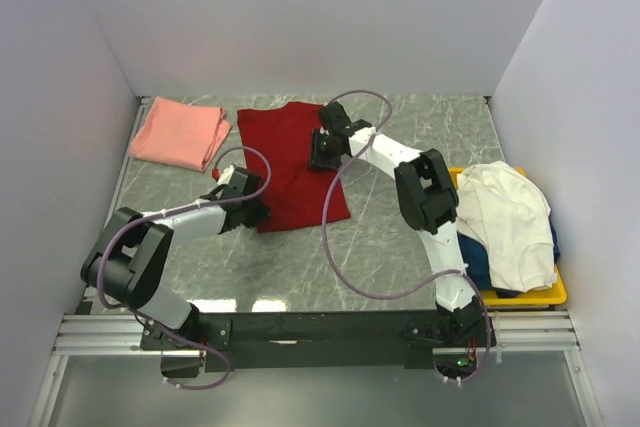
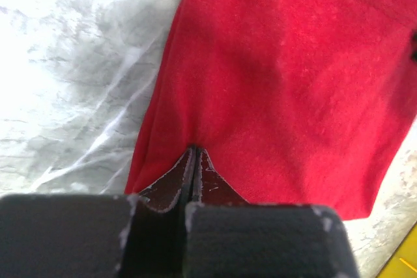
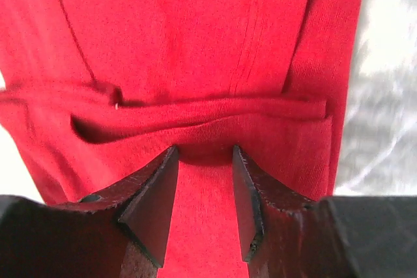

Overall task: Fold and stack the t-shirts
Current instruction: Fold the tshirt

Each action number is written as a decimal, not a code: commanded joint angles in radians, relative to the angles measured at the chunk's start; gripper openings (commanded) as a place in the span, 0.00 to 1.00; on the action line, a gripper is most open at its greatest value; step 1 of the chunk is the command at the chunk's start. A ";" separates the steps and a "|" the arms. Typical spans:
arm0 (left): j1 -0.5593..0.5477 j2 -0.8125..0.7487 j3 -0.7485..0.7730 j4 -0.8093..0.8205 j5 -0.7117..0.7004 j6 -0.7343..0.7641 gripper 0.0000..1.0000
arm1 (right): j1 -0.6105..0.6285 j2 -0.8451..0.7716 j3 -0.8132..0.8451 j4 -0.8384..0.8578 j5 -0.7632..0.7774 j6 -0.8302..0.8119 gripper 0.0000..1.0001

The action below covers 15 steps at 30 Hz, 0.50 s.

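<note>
Red tee (image 1: 288, 147), L pincer (image 2: 194, 154) pinching edge, R pincer (image 3: 204, 154) spread

My table (image 1: 400, 247) has a grey-green marbled top with pale veins, and it glares nearly white in the left wrist view. White walls (image 1: 320, 17) close it in at the back and on both sides. A silver rail (image 1: 540, 332) runs along the near edge. My yellow tray (image 1: 555, 295) sits flat at the right side of the table, close to the right wall; one yellow corner of it shows at the bottom right of the left wrist view. A dark blue cloth (image 1: 478, 262) lies in the tray, showing mostly at its near left part.
</note>
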 commanded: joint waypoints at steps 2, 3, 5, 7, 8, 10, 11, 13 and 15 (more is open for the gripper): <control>-0.039 -0.010 -0.065 0.027 -0.032 -0.061 0.01 | -0.051 0.080 0.135 -0.077 0.040 -0.010 0.46; -0.044 -0.013 -0.072 0.022 -0.040 -0.064 0.01 | -0.057 0.090 0.158 -0.086 0.040 -0.006 0.46; -0.046 -0.028 -0.100 0.023 -0.043 -0.067 0.01 | -0.064 0.103 0.170 -0.101 0.045 -0.006 0.46; -0.046 -0.048 -0.117 0.025 -0.043 -0.073 0.01 | -0.071 0.116 0.181 -0.112 0.066 -0.009 0.46; -0.046 -0.057 -0.131 0.022 -0.044 -0.075 0.01 | -0.072 0.116 0.181 -0.121 0.069 -0.006 0.46; -0.046 -0.082 -0.144 0.016 -0.046 -0.076 0.01 | -0.080 0.111 0.163 -0.109 0.060 -0.003 0.46; -0.046 -0.089 -0.158 0.016 -0.044 -0.075 0.01 | -0.081 0.107 0.157 -0.108 0.059 -0.003 0.46; -0.046 -0.111 -0.166 0.008 -0.041 -0.065 0.01 | -0.084 0.100 0.152 -0.114 0.068 -0.003 0.46; -0.046 -0.131 -0.172 -0.004 -0.040 -0.052 0.01 | -0.089 0.079 0.146 -0.117 0.072 -0.004 0.46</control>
